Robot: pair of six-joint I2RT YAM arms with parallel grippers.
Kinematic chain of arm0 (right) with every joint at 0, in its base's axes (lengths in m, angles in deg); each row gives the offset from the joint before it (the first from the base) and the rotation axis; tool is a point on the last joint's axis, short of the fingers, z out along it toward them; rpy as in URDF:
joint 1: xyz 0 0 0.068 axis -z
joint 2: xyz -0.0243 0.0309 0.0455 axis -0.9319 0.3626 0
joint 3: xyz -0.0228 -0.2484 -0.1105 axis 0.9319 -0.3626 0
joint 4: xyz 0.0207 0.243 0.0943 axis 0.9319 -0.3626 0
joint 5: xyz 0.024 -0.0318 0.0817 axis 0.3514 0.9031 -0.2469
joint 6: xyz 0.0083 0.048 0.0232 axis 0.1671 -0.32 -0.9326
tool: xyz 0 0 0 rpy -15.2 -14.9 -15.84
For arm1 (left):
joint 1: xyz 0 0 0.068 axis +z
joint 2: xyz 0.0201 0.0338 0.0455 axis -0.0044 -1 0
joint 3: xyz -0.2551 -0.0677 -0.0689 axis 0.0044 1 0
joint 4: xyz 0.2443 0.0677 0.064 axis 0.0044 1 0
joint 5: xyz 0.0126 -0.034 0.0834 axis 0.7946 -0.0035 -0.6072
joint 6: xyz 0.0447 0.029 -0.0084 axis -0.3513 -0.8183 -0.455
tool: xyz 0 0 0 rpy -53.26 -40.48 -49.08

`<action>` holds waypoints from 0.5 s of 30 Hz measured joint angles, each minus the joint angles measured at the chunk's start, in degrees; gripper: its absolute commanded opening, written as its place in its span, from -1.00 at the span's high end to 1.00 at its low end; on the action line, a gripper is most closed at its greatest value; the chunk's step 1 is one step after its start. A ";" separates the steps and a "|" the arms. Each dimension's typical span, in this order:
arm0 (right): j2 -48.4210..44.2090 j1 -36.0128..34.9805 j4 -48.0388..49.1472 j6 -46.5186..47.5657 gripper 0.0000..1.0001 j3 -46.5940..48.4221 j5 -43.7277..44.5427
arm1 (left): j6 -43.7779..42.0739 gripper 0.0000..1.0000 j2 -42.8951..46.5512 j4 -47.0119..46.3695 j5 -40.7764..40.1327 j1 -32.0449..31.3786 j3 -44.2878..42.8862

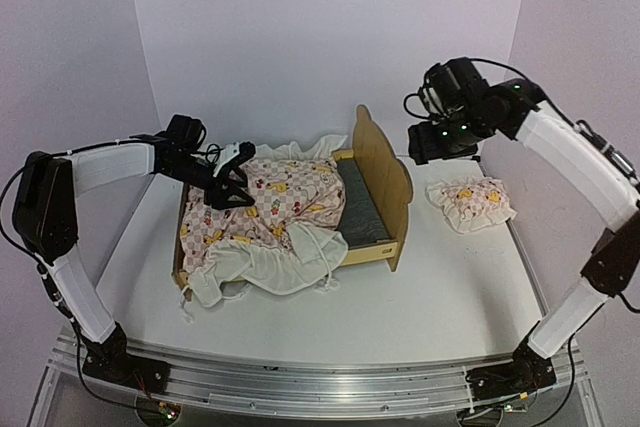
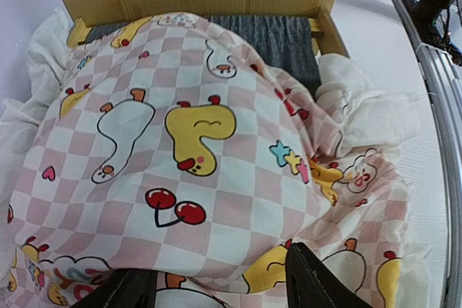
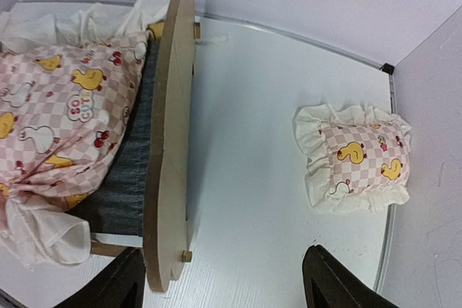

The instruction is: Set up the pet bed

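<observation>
Both released: my left hand [image 2: 216, 293] over the rumpled quilt [image 2: 216, 178], my right hand [image 3: 216, 290] between pet bed [image 3: 170, 142] and pillow [image 3: 354, 156], where a careless swing might topple the bed.

Pale lilac walls [image 1: 320, 37] close round my white table [image 1: 440, 287] from nine through twelve to three o'clock, evenly lit.

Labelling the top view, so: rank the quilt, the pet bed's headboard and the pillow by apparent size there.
1. quilt, clearly largest.
2 and 3. headboard and pillow look close; the headboard is seen slantwise, so I won't rank them.
</observation>
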 measured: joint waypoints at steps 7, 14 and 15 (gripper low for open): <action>-13.16 -7.74 -0.26 1.09 -0.39 -12.67 -6.05 | -0.10 -0.24 5.05 4.23 3.04 -0.24 -0.77; -13.61 -28.16 23.72 2.96 -0.30 -44.80 -15.80 | 1.37 -0.25 13.28 3.79 3.71 -2.87 2.57; -13.35 -28.44 28.62 2.90 -0.34 -49.21 -16.01 | 1.73 -0.25 14.16 3.57 3.90 -3.38 3.29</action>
